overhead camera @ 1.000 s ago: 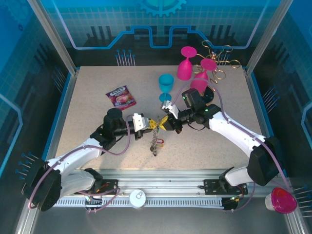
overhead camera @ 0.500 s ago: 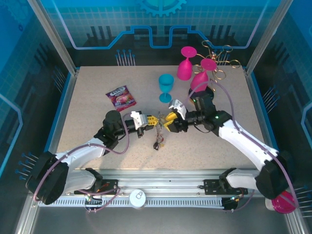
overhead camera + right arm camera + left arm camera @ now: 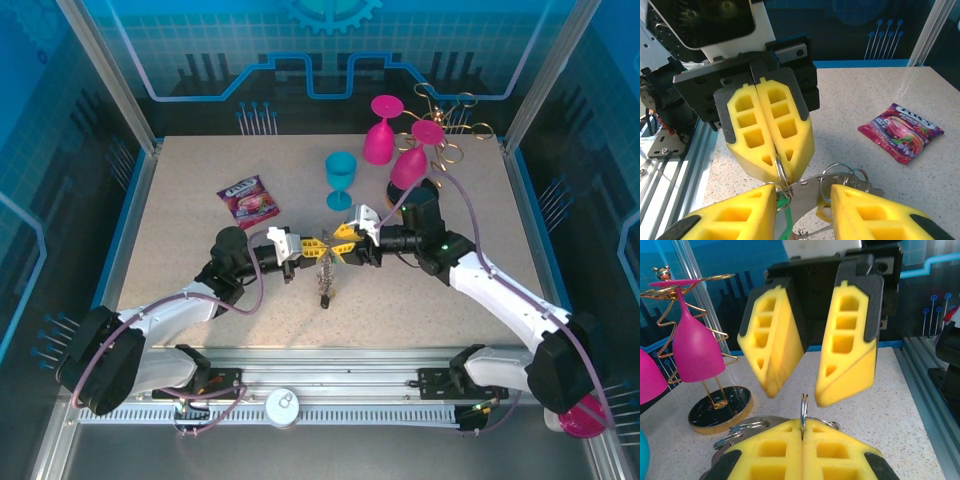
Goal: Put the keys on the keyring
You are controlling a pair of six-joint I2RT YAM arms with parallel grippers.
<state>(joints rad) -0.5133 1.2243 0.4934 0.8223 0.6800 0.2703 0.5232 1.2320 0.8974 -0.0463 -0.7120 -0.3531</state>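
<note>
**Surface**: speckled beige, fenced by blue panels and carrying everything below.

**Left arm** and **right arm**: both reach inward from the near edge, and their tips face each other near the middle of the surface.

**Rack**: gold wire on a round black base at the far right corner. One pink goblet hangs from it bowl down. A second pink goblet stands inverted just beside it. A blue goblet stands upright to the left of that, near the end effectors.

**Packet**: a shiny purple-red snack packet lying flat at far left, well apart from the arms.

**Left end effector**: yellow fingers clenched together, pinching the keyring edge-on between their tips.

**Right end effector**: fingers released, with a clear gap between them. It is tip to tip with the left one. Small rings and a flat metal tab lie in that gap, but whether the pads touch them cannot be told.

**Keyring**: a thin metal loop held above the middle of the surface, rising from between the left fingertips just below the right fingers.

**Keys**: a small bunch dangling below the two end effectors. Whether its lower end touches the surface cannot be told. A green piece shows among the rings in the right wrist view, but the single keys are too small to tell apart.
</note>
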